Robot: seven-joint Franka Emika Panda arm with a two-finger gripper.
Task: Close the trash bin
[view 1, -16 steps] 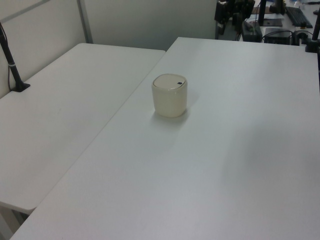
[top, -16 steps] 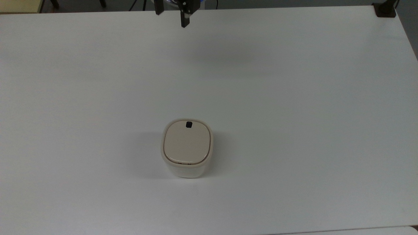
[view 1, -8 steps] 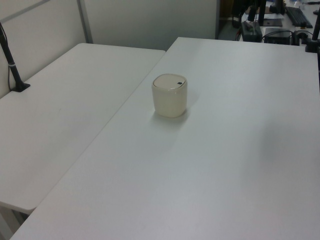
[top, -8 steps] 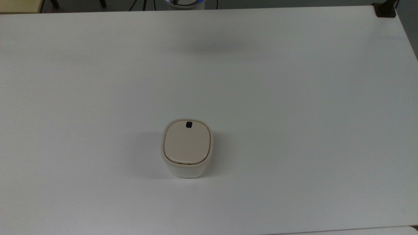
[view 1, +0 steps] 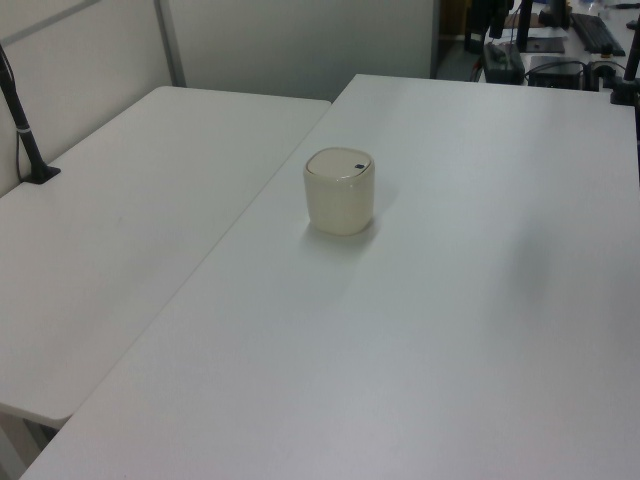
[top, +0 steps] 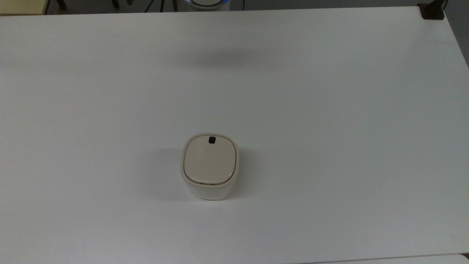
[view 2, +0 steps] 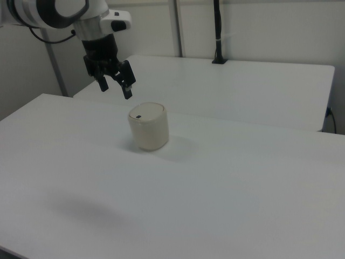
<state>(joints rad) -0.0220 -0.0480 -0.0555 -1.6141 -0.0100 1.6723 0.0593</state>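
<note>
The trash bin (top: 209,165) is a small cream-white rounded-square bin standing upright near the middle of the white table (top: 329,110). Its beige flap lid lies flat in the rim, and a small black button (top: 211,139) sits at the lid's far edge in the top view. The left view has the bin (view 1: 340,190) at centre. In the right view my gripper (view 2: 115,87) hangs open and empty in the air, up and to the left of the bin (view 2: 148,127), well apart from it.
A second white table (view 1: 120,220) adjoins on the left view's left, with a black pole (view 1: 25,130) clamped to it. A black clamp (top: 432,11) sits at the top view's top right corner. The arm's base (top: 207,3) is at the far edge.
One second ago the gripper's fingers showed at the top edge of the top view; they have since moved sideways out of it. The bin and its lid have not moved.
</note>
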